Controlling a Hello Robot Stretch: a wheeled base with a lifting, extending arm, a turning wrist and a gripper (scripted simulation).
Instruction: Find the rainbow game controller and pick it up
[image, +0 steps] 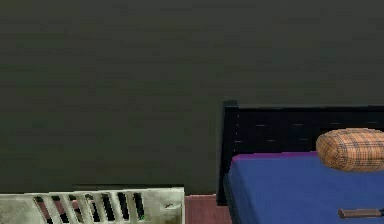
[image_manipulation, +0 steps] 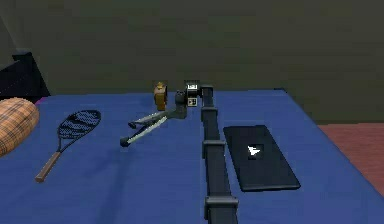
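Arm side view | gripper over blue bed: grip and load can't be told | brown object near bed's far edge | racket toward bed's pillow end

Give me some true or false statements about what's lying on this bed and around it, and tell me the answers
1. The bed has a blue cover. True.
2. A tennis racket lies on the bed toward the arm side view's left. True.
3. The pillow is plain white. False: it is an orange-tan plaid.
4. The dark flat slab lies left of the arm. False: it lies on the bed to the arm's right in the arm side view.
5. The white slatted basket sits on top of the bed. False: it stands off the bed, at the forward view's lower left.
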